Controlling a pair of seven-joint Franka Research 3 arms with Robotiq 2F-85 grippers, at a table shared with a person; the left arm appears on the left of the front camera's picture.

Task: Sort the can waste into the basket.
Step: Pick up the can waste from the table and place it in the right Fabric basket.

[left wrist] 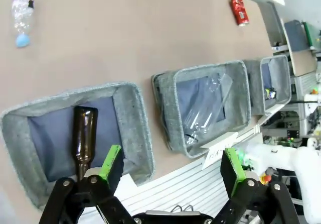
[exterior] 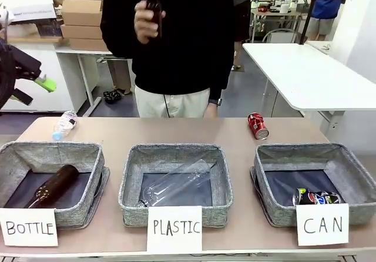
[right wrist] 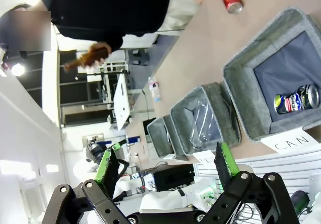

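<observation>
Near right corner of the tabletop: basket, fronted by the white sign "CAN"
Inside that basket: black-blue can, lying on its side on the dark bottom against the near wall
Far edge of the tabletop, right of middle: red can, lying on its side, well apart from the basket, just to the right of the person
Right gripper: fingers spread wide, nothing between them, held high on the robot's side of the baskets
Left gripper: fingers spread wide, nothing between them; raised beyond the left edge of the tabletop in the front view
Near edge, middle: PLASTIC basket, with a clear bottle lying in it
Near left corner: BOTTLE basket, with a brown glass bottle lying in it
Far left corner: small plastic bottle with a blue cap, on its side
Person: stands at the far edge, one hand raised at the chest, holding a brown bottle
</observation>
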